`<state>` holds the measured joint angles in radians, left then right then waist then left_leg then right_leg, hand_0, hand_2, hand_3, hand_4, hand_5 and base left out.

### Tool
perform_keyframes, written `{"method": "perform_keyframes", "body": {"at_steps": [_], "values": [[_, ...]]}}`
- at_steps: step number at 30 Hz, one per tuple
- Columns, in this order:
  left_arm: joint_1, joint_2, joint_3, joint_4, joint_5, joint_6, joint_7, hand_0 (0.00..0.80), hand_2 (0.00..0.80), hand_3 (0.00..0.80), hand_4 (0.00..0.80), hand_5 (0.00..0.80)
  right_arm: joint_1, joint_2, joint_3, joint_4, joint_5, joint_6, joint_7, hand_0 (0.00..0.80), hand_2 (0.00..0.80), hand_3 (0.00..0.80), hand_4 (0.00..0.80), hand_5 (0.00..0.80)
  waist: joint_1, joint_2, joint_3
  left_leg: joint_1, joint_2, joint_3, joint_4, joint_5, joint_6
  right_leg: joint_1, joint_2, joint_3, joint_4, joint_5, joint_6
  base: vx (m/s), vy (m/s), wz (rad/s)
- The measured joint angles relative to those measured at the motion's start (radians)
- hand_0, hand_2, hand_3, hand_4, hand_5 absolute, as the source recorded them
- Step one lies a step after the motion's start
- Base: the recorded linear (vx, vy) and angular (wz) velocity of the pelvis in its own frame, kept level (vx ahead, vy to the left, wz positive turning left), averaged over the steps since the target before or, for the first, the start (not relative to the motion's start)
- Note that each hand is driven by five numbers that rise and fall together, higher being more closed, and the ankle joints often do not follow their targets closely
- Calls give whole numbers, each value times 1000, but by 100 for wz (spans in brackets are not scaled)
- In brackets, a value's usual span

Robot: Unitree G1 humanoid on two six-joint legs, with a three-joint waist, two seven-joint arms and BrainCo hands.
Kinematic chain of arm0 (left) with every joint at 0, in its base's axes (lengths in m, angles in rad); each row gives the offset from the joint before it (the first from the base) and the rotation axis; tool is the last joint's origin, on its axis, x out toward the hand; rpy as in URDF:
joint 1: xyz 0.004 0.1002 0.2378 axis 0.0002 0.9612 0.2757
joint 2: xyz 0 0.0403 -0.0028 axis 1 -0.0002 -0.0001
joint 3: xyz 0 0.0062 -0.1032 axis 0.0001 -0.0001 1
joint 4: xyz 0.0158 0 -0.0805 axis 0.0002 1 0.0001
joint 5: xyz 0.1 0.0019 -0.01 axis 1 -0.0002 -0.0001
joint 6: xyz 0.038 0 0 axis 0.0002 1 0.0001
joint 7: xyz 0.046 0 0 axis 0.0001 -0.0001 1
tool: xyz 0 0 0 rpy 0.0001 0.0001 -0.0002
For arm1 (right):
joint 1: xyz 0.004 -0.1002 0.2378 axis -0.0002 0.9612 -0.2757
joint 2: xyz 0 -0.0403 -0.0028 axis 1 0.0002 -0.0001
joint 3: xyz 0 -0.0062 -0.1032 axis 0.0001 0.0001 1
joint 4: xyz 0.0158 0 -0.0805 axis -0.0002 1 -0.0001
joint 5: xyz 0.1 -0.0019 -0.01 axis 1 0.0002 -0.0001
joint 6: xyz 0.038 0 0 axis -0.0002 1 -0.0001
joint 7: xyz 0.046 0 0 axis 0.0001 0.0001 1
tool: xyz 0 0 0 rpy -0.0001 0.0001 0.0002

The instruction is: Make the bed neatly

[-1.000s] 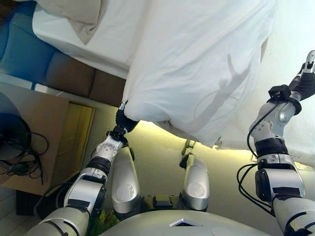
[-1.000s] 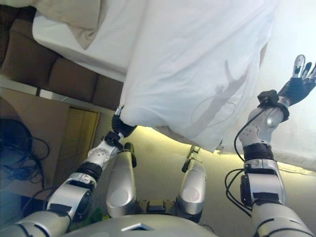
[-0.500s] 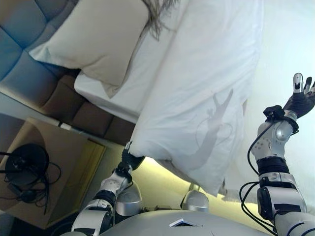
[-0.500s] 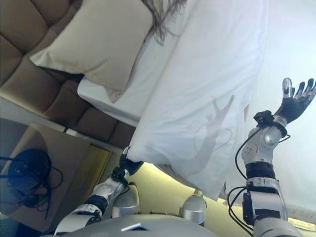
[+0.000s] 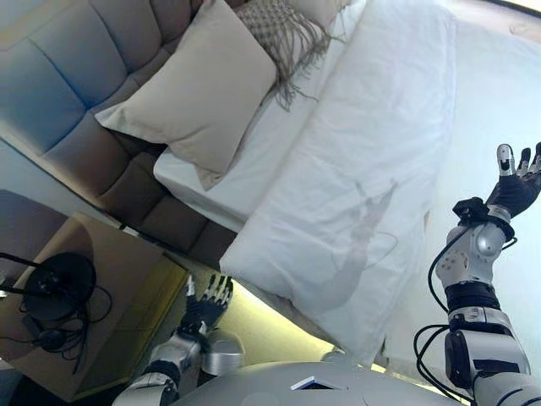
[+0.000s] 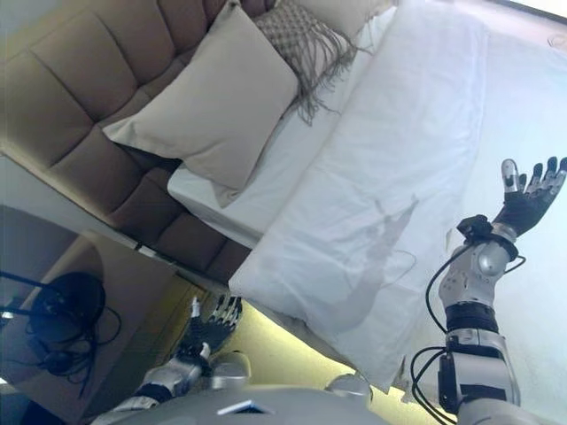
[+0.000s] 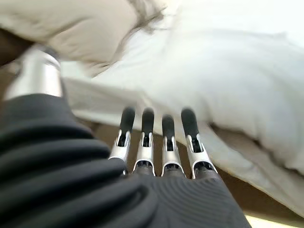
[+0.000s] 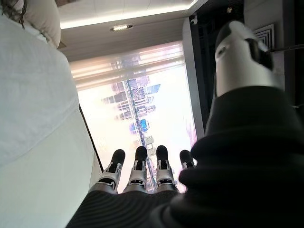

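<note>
L hand is hanging below the duvet corner, fingers spread, holding nothing. R hand is raised beside duvet's right edge (fingers splayed too). Beige pillow is lying beyond, fringed cushion farthest.

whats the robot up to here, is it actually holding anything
It is making a bed, but holds nothing. The left hand hangs open below the corner of the white duvet, clear of it. The right hand is raised open toward the bed's foot. A beige pillow and a fringed cushion lie against the headboard.
</note>
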<state>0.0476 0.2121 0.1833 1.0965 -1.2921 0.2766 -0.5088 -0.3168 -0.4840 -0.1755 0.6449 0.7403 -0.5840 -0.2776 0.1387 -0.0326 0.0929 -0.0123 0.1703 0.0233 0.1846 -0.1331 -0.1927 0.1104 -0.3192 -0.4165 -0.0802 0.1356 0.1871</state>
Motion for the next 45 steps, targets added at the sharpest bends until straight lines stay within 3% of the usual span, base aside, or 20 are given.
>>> {"method": "perform_keyframes", "body": {"at_steps": [2, 7, 12, 20, 25, 32, 38, 41, 45], "values": [[22, 52, 23, 0, -3, -17, 0, 0, 0, 0, 0, 0, 0, -3, -13, 5, 1, 9, 4, 0, 0, 0, 0, 0, 15, -6, -8, -3, 6, 0, -9, 13, -5, 1, 5, 0, 0, -8, 25, 6, -34, 9], [32, 87, 43, -14, -27, -24, 0, 0, 0, 0, 0, 0, 0, -13, -16, 5, 33, 45, 20, 0, 0, 0, 0, 0, 17, -26, -21, -29, 7, 0, -16, 38, 4, -2, 7, 7, 3, -9, 26, -3, -41, 21], [34, 90, 28, -170, -19, -25, 3, 0, 0, 0, 0, 0, 6, -1, -15, -12, 40, 62, 28, 0, 0, 0, 0, 0, 15, -51, -40, -32, 11, 1, -25, 56, -4, -11, 14, 25, 3, -8, 25, -46, -67, 0], [33, 89, -79, -425, 67, -116, 11, 0, 0, 0, 0, 0, 108, 25, -2, -70, 34, 127, 58, 0, 0, 0, 0, 0, 11, -53, -56, 21, 27, 30, -126, 106, -16, -29, 32, 55, 2, -7, 22, -66, -63, -10], [30, 86, -136, -537, 163, -185, 95, 0, 0, 0, 0, 0, 195, 85, 64, -155, 3, 151, 88, 0, 0, 0, 0, 0, -17, -49, -65, 51, 40, 33, -206, 150, -23, -32, 48, 50, -5, -5, 22, -73, -71, 2], [24, 82, -201, -572, 302, -214, 209, 0, 0, 0, 0, 0, 254, 157, 158, -170, -12, 162, 129, 0, 0, 0, 0, 0, -17, -49, -73, 54, 44, 34, -233, 165, -25, -38, 53, 43, -5, -5, 22, -71, -38, 1], [43, 113, -155, -633, 398, -243, 233, 0, 0, 0, 0, 0, 391, 157, 153, -277, 3, 288, 349, 0, 0, 0, 0, 0, -40, -58, -86, 55, 48, 86, -248, 174, -24, -74, 56, 70, -5, 0, 21, -69, -34, -13], [47, 125, -158, -639, 422, -263, 244, 0, 0, 0, 0, 0, 427, 158, 160, -293, 28, 343, 377, 0, 0, 0, 0, 0, -68, -67, -93, 70, 50, 110, -256, 174, -24, -79, 57, 86, -5, 2, 21, -10, -20, -18], [44, 124, -163, -640, 499, -292, 259, 0, 0, 0, 0, 0, 438, 175, 215, -248, 36, 357, 363, 0, 0, 0, 0, 0, -87, -78, -102, 91, 50, 137, -270, 174, -24, -77, 59, 109, -5, 2, 21, 2, -18, -17]]}}
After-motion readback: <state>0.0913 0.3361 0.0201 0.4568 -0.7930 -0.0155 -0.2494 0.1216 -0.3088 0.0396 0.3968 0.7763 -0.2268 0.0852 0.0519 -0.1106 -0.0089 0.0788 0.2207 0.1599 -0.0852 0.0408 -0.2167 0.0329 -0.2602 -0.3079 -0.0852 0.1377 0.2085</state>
